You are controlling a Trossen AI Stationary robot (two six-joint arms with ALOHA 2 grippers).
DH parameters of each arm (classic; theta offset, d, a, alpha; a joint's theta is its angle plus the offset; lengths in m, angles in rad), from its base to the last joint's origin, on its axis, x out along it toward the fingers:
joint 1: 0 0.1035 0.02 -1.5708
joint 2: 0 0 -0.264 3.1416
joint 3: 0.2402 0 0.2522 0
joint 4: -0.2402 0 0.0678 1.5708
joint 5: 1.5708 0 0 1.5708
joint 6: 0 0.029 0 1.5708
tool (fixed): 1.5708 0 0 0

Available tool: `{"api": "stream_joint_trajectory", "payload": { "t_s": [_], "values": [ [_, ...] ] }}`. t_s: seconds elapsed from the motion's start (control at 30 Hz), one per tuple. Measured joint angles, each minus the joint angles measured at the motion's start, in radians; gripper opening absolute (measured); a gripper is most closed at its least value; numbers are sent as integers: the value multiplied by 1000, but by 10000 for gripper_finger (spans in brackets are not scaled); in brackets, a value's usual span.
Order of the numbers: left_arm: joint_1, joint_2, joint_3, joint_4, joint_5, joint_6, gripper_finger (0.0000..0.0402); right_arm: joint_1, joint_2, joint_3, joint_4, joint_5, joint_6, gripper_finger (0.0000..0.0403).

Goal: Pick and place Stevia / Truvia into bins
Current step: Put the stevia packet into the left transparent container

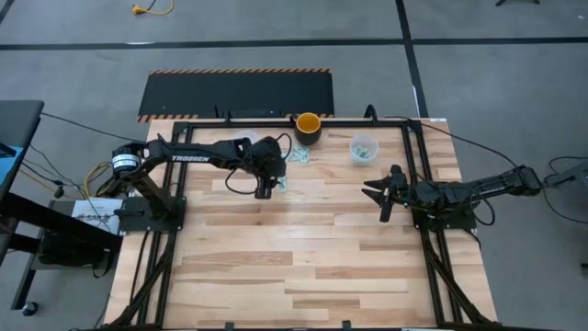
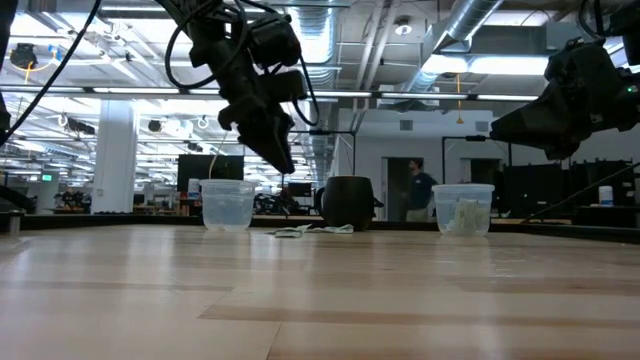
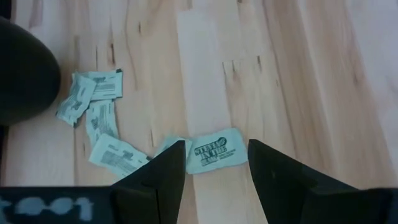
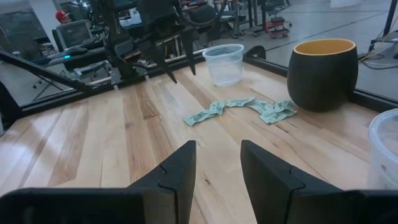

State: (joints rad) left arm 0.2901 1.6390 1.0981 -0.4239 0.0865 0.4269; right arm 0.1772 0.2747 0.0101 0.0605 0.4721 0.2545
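Several light green and white sachets [image 1: 299,154] lie flat in a row on the wooden table near the dark cup; they also show in the right wrist view [image 4: 242,109]. One sachet [image 3: 215,151] lies at the near end of the row. My left gripper [image 3: 216,165] is open and hangs above that sachet, clear of the table in the low view [image 2: 280,160]. One clear cup [image 2: 227,205] stands empty at the far left. The other clear cup [image 1: 364,148] holds some sachets. My right gripper [image 1: 381,198] is open and empty at the table's right.
A cup, yellow-orange inside and dark outside [image 1: 308,127], stands at the far edge between the two clear cups. Black frame rails [image 1: 418,184] run along the table's sides. The near half of the table [image 1: 294,276] is bare wood.
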Motion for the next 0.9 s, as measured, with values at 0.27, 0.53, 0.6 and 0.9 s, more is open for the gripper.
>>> {"api": "stream_joint_trajectory", "payload": {
  "t_s": [0.27,0.53,0.6,0.9],
  "values": [
    [0,67,0,24,17,-41,164,0,0,0,0,0,0,121],
    [0,132,0,6,13,-36,164,0,0,0,0,0,0,121],
    [0,132,0,8,13,-26,164,0,0,0,0,0,0,121],
    [0,184,0,15,10,-5,164,0,0,0,0,0,0,121]
  ]
}}
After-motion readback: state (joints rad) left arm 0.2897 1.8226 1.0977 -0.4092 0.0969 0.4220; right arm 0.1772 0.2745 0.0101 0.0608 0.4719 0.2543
